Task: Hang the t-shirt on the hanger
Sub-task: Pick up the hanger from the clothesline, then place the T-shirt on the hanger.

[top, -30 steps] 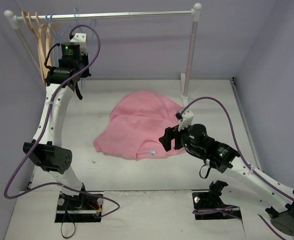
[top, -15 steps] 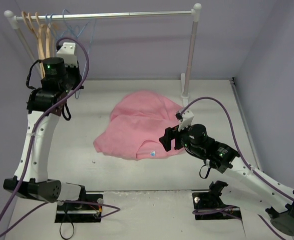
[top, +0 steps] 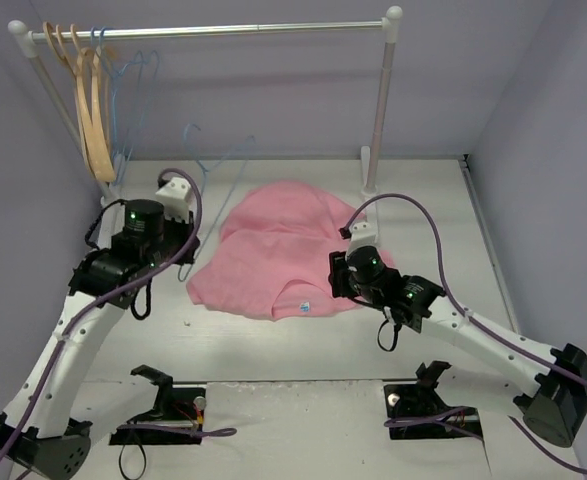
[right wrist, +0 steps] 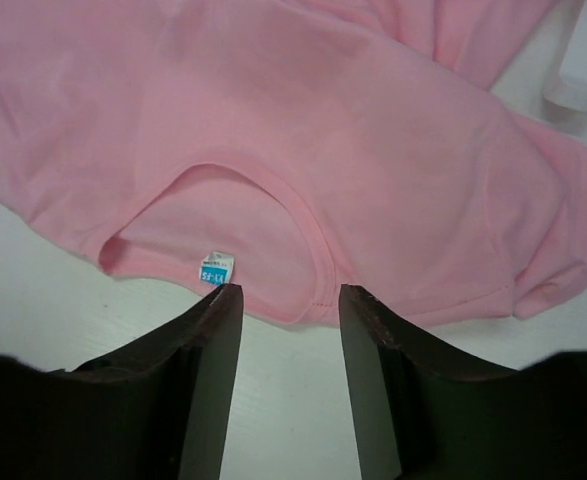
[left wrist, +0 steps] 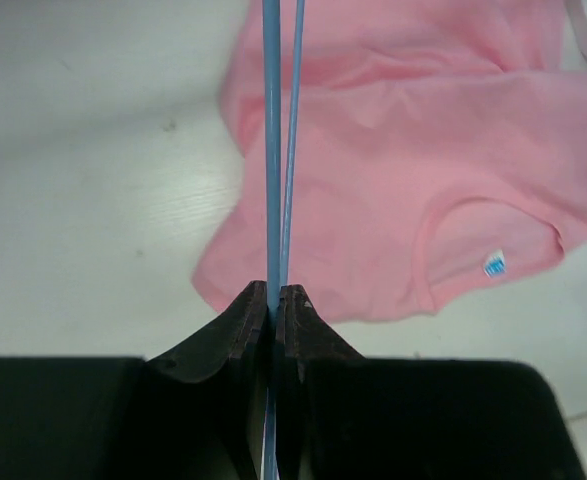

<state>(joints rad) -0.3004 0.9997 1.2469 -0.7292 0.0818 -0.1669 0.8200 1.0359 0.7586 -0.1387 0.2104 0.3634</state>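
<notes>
T-shirt (top: 273, 250) lies rumpled mid table (top: 303, 360), neck toward the near edge — left gripper (left wrist: 273, 292) clamped on hanger (left wrist: 272, 150) wire beside it; right gripper (right wrist: 284, 300) jaws apart, over the neck label (right wrist: 214, 268).

High fixed view from the near side; both wrist views close above the shared t-shirt (top: 273, 250)

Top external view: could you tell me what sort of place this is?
Likely a robot lab's test cell for clothes handling: plain lavender walls, a small clothes rail with wooden hangers, and a pink t-shirt on the white table.
</notes>
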